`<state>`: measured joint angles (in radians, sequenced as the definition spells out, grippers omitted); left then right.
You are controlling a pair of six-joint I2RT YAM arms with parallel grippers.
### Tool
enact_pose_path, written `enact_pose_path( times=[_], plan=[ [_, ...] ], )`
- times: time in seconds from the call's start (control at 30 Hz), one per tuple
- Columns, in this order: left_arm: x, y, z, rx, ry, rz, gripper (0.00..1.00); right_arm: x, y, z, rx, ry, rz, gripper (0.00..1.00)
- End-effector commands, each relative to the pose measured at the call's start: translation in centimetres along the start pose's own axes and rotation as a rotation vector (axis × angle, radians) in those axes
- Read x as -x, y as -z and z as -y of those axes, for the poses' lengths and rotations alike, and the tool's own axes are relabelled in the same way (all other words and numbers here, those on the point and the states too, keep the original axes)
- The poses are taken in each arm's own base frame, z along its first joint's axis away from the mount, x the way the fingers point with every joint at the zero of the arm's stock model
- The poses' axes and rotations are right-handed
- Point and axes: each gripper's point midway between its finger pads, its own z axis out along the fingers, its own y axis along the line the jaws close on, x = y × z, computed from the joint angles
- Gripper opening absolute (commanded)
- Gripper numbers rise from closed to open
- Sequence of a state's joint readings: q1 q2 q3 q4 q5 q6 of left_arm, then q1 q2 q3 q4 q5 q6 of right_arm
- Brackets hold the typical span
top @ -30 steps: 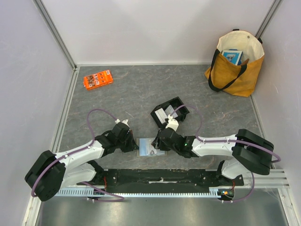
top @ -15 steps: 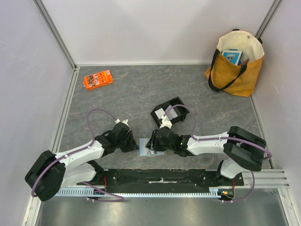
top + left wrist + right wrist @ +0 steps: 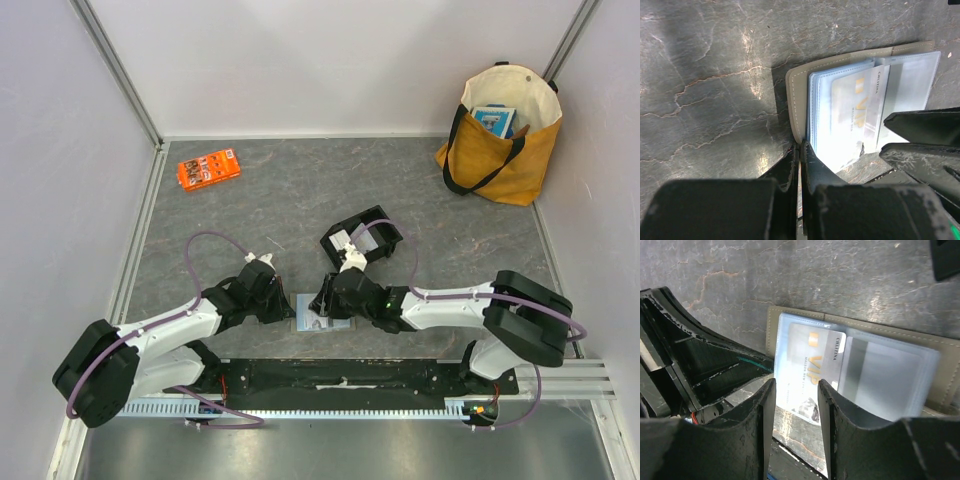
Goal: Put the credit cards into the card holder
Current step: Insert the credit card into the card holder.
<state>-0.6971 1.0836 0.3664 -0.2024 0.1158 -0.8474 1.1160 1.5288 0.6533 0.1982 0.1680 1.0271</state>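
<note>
- Where the grey stone-patterned table [image 3: 290, 200] reaches its far-left corner, an orange packet [image 3: 208, 168] lies flat, well apart from everything else.
- The left gripper [image 3: 800, 147] sits at the near middle. Its jaws are closed tight, with the left near edge of the card holder [image 3: 796, 100] pinched between them.
- The card holder lies open on the table, between the two grippers. Its taupe cover is spread flat and a stack of clear bluish sleeves [image 3: 910, 80] faces up inside it.
- A pale credit card [image 3: 860, 115] with gold "VIP" lettering lies on the sleeves. Its far end is over the holder and so is its near end.
- The right gripper [image 3: 796, 390] comes in from the right. Its jaws are about half parted and hold nothing.
- Just beyond the holder, to the far right of it, stands a black tray [image 3: 390, 235]. It holds a pale item [image 3: 345, 240], perhaps another card, though it is too small to tell.
- In the far-right corner a mustard tote bag [image 3: 500, 160] with black handles stands open, with a blue box [image 3: 493, 120] inside it.
</note>
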Motion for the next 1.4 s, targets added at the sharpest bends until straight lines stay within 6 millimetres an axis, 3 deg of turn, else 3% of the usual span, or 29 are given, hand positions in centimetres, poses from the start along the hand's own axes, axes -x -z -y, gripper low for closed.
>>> enact_pose_path(
  times=[0.0, 0.23, 0.5, 0.7, 0.83, 0.93, 1.03, 1.33, 1.37],
  plan=[
    [0.3, 0.1, 1.0, -0.040, -0.005, 0.010, 0.02, 0.9, 0.4, 1.1, -0.069, 0.035, 0.043, 0.46],
    [0.4, 0.1, 1.1, -0.042, -0.006, 0.012, 0.02, -1.3, -0.4, 2.0, -0.089, 0.020, -0.036, 0.46],
    [0.5, 0.2, 1.3, -0.049, -0.003, 0.014, 0.02, -2.5, -1.3, -0.6, 0.031, -0.008, -0.093, 0.45],
    [0.5, 0.3, 1.3, -0.047, -0.004, 0.013, 0.02, -0.9, -1.0, -1.7, 0.039, 0.026, -0.048, 0.44],
    [0.5, 0.3, 1.3, -0.048, -0.003, 0.015, 0.02, -0.1, -0.4, -2.2, 0.047, 0.029, -0.019, 0.35],
    [0.6, 0.3, 1.3, -0.047, -0.003, 0.016, 0.02, 0.1, -0.2, -2.3, 0.056, 0.033, -0.014, 0.34],
    [0.6, 0.4, 1.3, -0.048, -0.004, 0.017, 0.02, 0.4, 0.0, -2.0, 0.037, 0.045, 0.003, 0.41],
    [0.8, 0.9, 1.4, -0.048, -0.008, 0.029, 0.02, 4.8, 3.2, -1.9, -0.029, 0.157, 0.152, 0.53],
    [0.9, 1.0, 1.5, -0.044, -0.010, 0.031, 0.02, 5.3, 3.6, -1.8, -0.038, 0.171, 0.171, 0.58]
  ],
)
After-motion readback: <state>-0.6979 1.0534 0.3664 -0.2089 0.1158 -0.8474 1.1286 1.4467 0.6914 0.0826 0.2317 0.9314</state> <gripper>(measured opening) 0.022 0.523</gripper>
